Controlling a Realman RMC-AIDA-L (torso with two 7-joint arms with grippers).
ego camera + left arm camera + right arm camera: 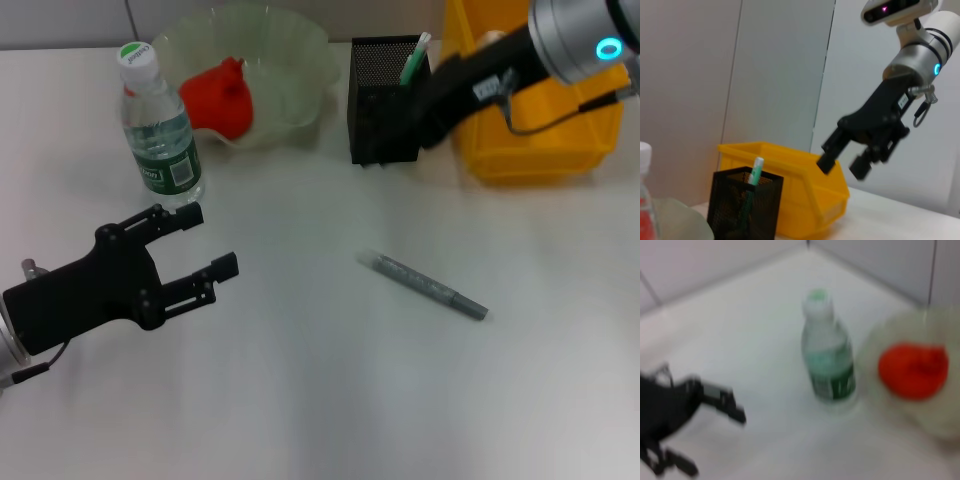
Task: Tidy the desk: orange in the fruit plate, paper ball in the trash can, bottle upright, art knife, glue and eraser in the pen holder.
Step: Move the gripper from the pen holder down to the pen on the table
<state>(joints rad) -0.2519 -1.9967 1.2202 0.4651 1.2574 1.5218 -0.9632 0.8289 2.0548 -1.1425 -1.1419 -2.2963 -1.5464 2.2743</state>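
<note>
The right gripper (842,167) hovers beside the pen holder (385,98), fingers apart and empty; the left gripper (205,243) hovers near the bottle (160,128), fingers wide.

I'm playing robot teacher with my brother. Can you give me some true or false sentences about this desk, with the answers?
1. The bottle is lying on its side. False: it stands upright, cap on top.
2. The orange thing sits in the pale fruit plate. True.
3. The grey knife is inside the black pen holder. False: it lies flat on the desk, nearer the robot than the holder.
4. The left gripper has its jaws open and holds nothing. True.
5. The right gripper is beside the bottle. False: it hangs open by the pen holder and the yellow bin.
</note>
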